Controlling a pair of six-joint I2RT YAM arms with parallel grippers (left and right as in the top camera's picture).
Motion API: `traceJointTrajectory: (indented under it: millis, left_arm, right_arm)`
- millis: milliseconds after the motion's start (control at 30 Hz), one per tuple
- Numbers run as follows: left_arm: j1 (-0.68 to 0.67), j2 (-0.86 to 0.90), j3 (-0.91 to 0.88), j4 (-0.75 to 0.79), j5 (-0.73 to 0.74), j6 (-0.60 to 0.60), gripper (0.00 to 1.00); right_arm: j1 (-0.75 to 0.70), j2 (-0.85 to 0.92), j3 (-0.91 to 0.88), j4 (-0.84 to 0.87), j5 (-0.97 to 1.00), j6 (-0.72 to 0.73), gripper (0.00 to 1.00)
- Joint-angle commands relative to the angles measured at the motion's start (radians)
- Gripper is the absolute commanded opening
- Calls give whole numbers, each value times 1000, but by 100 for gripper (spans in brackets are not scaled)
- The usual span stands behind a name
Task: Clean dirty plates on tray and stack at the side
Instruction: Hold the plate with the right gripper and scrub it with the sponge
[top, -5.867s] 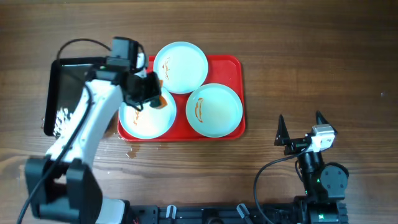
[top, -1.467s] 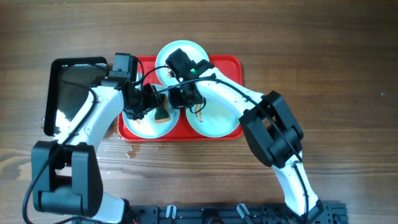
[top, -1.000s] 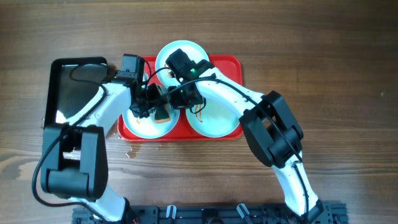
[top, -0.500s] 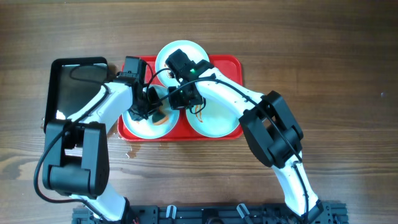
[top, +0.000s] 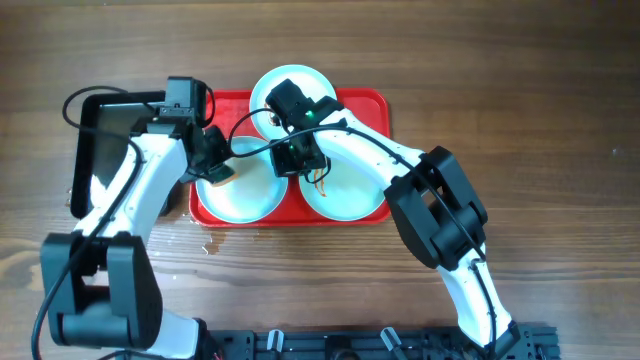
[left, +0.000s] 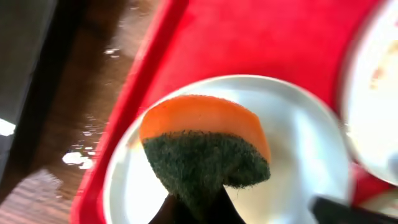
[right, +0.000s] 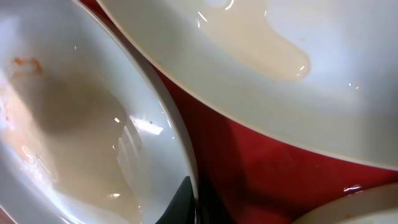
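Observation:
Three pale plates lie on the red tray (top: 372, 108). My left gripper (top: 213, 168) is shut on an orange sponge (left: 202, 134) with a dark green scouring face, held over the left side of the wet front-left plate (top: 240, 192), also in the left wrist view (left: 298, 155). My right gripper (top: 296, 160) is shut on the right rim of the front-left plate, which carries orange smears (right: 25, 62). In the right wrist view its fingers pinch that rim (right: 194, 202). The back plate (top: 258, 95) is partly under the right arm.
A black pan (top: 100, 140) holding water stands left of the tray, partly under my left arm. Water drops lie on the wood (top: 215, 245) in front of the tray. Bare table stretches to the right of the tray.
My left gripper closed on the sponge and carried it left, from the plate's right side to its left edge. The right gripper came in from the right and closed on the plate rim.

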Motion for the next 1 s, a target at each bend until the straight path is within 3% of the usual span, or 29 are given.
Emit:
traceJointTrajectory:
  millis: [0, 233, 400, 500, 700, 767, 933, 967]
  left_arm:
    - [-7, 20, 10, 6, 124, 31, 4]
    - [-7, 166, 10, 95, 249, 31, 4]
    - [-7, 241, 10, 150, 245, 31, 4]
    - [-7, 247, 10, 145, 155, 31, 4]
    - [-2, 246, 12, -9, -159, 29, 4]
    - [-2, 243, 19, -84, -240, -34, 4]
    - [-5, 222, 103, -250, -271, -106, 4]
    - [-12, 207, 140, -286, -216, -103, 4]
  right_arm:
    - [0, 27, -18, -15, 25, -6, 4]
    - [0, 27, -18, -15, 25, -6, 4]
    - [0, 27, -18, -14, 25, -5, 4]
    - [0, 27, -18, -14, 26, 0, 4]
    - [0, 27, -18, -15, 26, 0, 4]
    - [0, 27, -18, -14, 26, 0, 4]
    - [0, 27, -18, -19, 26, 1, 4]
    - [0, 27, -18, -19, 26, 1, 4]
